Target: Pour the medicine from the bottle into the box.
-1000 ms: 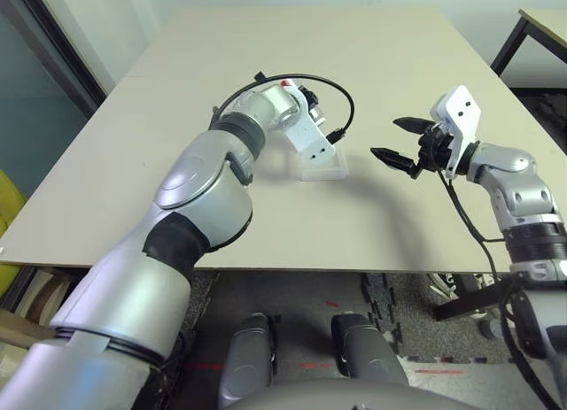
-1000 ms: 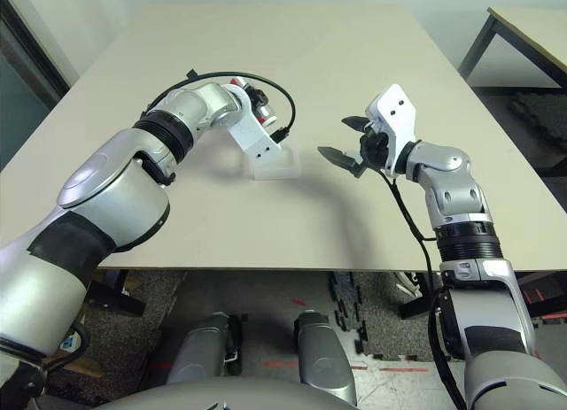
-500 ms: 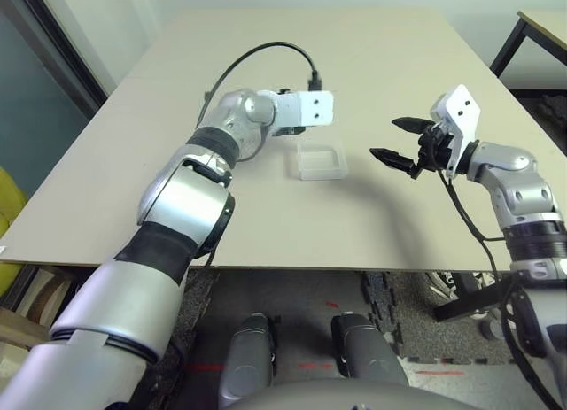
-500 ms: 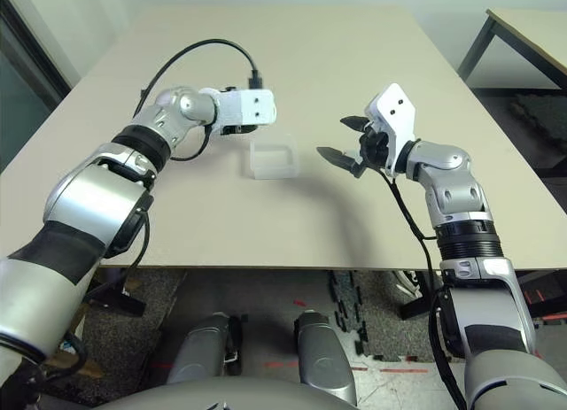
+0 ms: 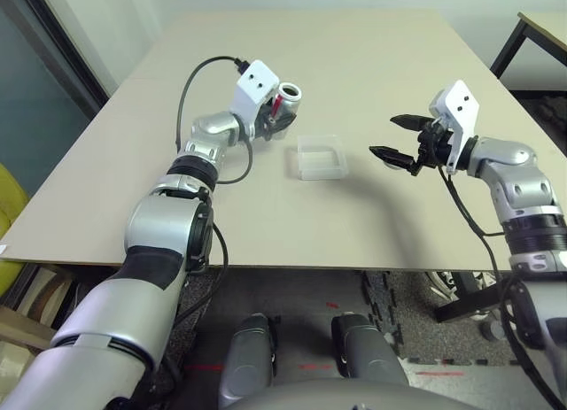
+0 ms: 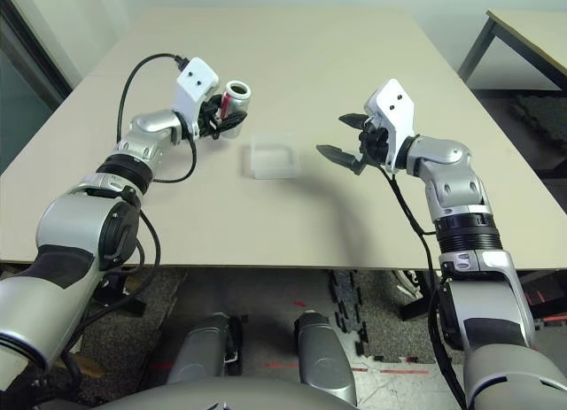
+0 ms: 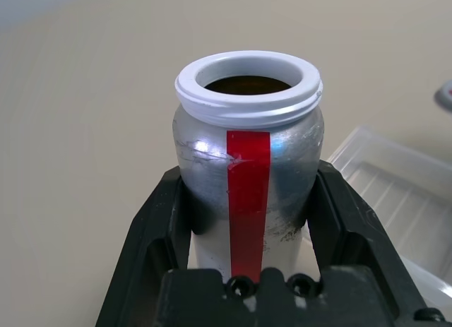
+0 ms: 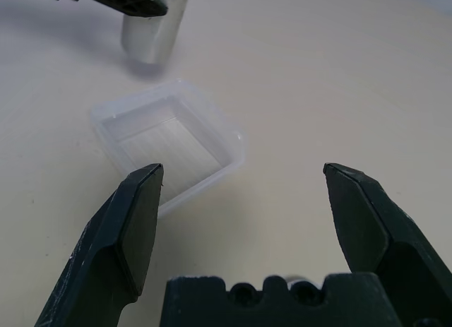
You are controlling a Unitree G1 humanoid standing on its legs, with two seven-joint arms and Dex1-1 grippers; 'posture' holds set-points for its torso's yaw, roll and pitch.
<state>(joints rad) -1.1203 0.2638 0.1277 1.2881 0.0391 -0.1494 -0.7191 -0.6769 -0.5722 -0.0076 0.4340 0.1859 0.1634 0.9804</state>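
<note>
The silver bottle (image 5: 285,104) with its red stripe stands upright, mouth up, at the far left of the box, at or just above the tabletop. My left gripper (image 5: 278,116) is shut on it, with a black finger on each side of its body (image 7: 247,157). The inside of its mouth looks dark. The clear box (image 5: 321,156) lies flat mid-table, and its floor (image 8: 169,147) looks bare. My right gripper (image 5: 385,135) hovers open to the right of the box, fingers pointing toward it with nothing between them.
The beige table (image 5: 372,56) stretches wide behind the box and to both sides. A black cable (image 5: 199,73) loops from my left wrist. A second table with black legs (image 5: 542,25) stands off to the far right.
My left arm swung back from over the box to its far left and turned the bottle from tipped to upright. The right gripper barely moved.
</note>
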